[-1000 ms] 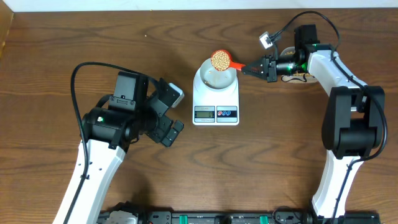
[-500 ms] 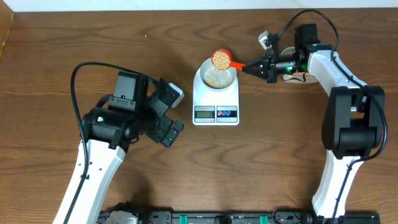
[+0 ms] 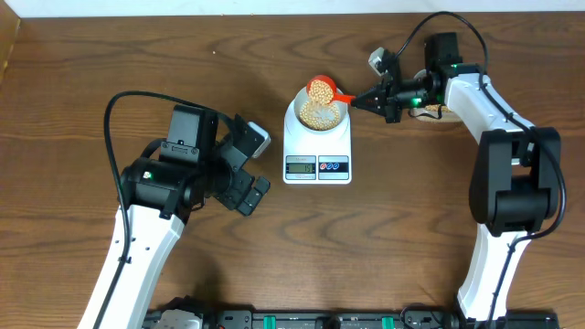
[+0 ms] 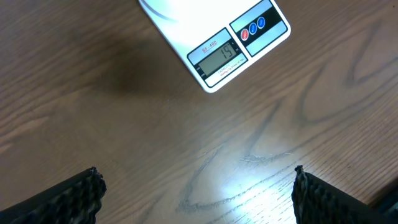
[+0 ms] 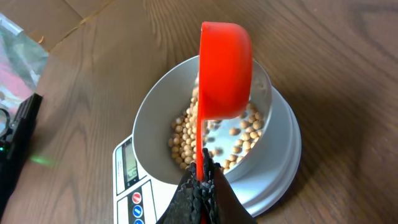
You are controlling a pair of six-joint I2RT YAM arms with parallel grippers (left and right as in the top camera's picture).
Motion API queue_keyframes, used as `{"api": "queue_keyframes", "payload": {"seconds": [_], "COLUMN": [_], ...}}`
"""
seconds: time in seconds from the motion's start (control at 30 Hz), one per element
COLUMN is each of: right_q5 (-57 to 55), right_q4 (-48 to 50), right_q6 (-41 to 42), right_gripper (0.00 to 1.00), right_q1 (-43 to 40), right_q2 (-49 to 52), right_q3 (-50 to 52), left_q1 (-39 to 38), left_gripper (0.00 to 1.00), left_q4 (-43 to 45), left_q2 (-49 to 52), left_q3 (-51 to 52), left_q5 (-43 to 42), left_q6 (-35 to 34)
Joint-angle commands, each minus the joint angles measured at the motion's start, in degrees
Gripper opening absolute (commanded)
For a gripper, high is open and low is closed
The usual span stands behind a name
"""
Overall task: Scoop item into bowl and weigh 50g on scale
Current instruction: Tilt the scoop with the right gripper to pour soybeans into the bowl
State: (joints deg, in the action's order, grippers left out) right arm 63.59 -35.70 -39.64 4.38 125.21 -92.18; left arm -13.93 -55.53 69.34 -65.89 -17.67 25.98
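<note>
The white scale (image 3: pixel 317 151) lies at the table's middle with the pale bowl (image 3: pixel 302 117) on it. My right gripper (image 3: pixel 367 97) is shut on the handle of a red scoop (image 3: pixel 320 89), which is tipped on its side over the bowl. In the right wrist view the scoop (image 5: pixel 225 68) spills beige beans (image 5: pixel 186 140) into the bowl (image 5: pixel 152 118), above my gripper (image 5: pixel 204 180). My left gripper (image 3: pixel 260 167) stands open and empty left of the scale. In its wrist view (image 4: pixel 196 199) the scale's display (image 4: pixel 219 55) shows digits.
A crumpled plastic bag (image 5: pixel 18 56) lies left of the scale in the right wrist view. A small object (image 3: pixel 430 111) sits half hidden under my right arm. Black cables arc above both arms.
My right gripper has rolled the scoop further over and shifted slightly down and left. Beans have dropped from the scoop, and the heap in the bowl has grown. The left arm has not moved.
</note>
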Motion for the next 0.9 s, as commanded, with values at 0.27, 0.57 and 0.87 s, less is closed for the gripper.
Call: {"api": "queue_keyframes", "payload": {"seconds": [0.27,0.57,0.87], "right_q5": [0.5,-6.4,-11.6], "right_q4": [-1.5,-5.4,-7.6], "right_q6": [-3.1,-5.1,-6.3], "right_gripper": [0.01,0.01,0.01], "right_q1": [0.2,1.2,2.8], "right_q2": [-4.4,-7.8,-8.0], "right_q3": [-0.1,-0.1,-0.1], "left_q1": [0.0,0.0,0.0], "left_gripper": [0.98,0.98,0.98], "left_q4": [-0.1,-0.1,-0.1], "left_q2": [0.3,0.3,0.3], "left_q3": [-0.1,-0.1,-0.1], "left_q5": [0.2,0.2,0.2], "left_q6": [1.0,1.0,1.0]}}
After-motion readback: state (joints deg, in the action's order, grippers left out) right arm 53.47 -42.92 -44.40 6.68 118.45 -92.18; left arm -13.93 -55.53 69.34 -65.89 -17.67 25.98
